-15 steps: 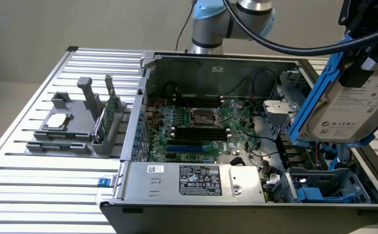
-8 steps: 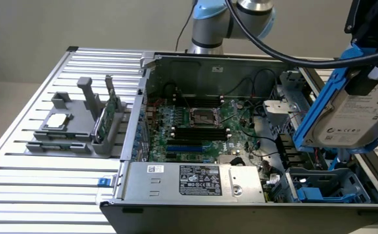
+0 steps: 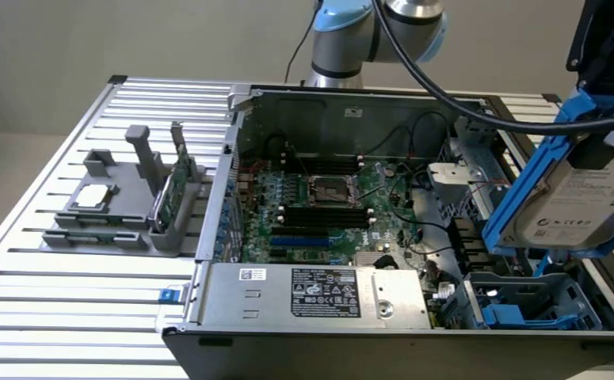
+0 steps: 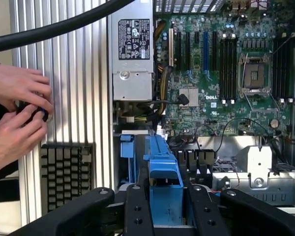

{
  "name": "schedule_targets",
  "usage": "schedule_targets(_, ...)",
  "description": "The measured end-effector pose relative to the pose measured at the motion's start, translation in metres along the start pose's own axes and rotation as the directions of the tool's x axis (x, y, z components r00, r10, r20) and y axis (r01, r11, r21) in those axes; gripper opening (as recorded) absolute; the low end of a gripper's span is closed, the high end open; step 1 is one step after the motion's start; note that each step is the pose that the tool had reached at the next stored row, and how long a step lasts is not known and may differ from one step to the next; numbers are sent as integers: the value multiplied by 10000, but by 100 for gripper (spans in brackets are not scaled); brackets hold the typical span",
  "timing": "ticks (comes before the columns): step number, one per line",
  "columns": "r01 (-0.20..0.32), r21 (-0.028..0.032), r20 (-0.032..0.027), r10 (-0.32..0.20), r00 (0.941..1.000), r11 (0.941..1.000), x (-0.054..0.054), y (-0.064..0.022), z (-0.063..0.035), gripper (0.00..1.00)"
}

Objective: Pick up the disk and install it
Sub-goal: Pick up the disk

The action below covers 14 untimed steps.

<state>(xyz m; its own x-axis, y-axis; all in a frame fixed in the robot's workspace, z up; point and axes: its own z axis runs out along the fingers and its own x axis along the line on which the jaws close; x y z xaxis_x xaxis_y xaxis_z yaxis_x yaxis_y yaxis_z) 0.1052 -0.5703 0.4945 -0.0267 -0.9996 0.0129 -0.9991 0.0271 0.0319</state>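
The disk [image 3: 590, 198], a silver-grey drive with a white label in a blue carrier, hangs tilted in the air above the corner of the open computer case [image 3: 243, 158] at the exterior view's right. My gripper [image 3: 606, 119] comes down from above and is shut on its upper end. In the wrist view the black fingers [image 4: 137, 211] press on either side of the blue carrier [image 4: 164, 172], with the gripper [image 4: 167, 209] over the case's drive bay area. Below the disk sits an empty bay with blue plastic parts [image 3: 524, 305].
The motherboard [image 3: 322, 210] and a grey power supply [image 3: 312, 293] lie inside the case. A grey fixture [image 3: 116, 210] at the exterior view's left holds a small silver chip [image 3: 93, 196] and a green card [image 3: 174, 190]. A person's hands [image 4: 19, 113] work beside a keyboard [image 4: 66, 172].
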Motion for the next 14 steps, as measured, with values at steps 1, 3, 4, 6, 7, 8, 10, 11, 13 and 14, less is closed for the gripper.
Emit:
schedule_targets(1,-9,0,-2,9,10000,10000,2,-2,18,33)
schedule_targets(3,-25,0,-4,25,10000,10000,5,-5,54,33)
schedule_targets(4,-32,0,-6,32,10000,10000,6,-8,71,33)
schedule_targets(6,-47,-1,-7,47,10000,10000,9,-10,108,33)
schedule_targets(7,-54,0,-7,54,10000,10000,11,-12,126,33)
schedule_targets(8,-63,0,-8,63,10000,10000,13,-13,146,33)
schedule_targets(10,-75,0,-15,75,10000,10000,19,-17,181,33)
schedule_targets(11,-79,-1,-17,79,10000,10000,23,-19,198,33)
schedule_targets(13,-83,0,-22,83,10000,10000,31,-26,233,33)
schedule_targets(14,-84,0,-23,84,10000,10000,37,-30,249,33)
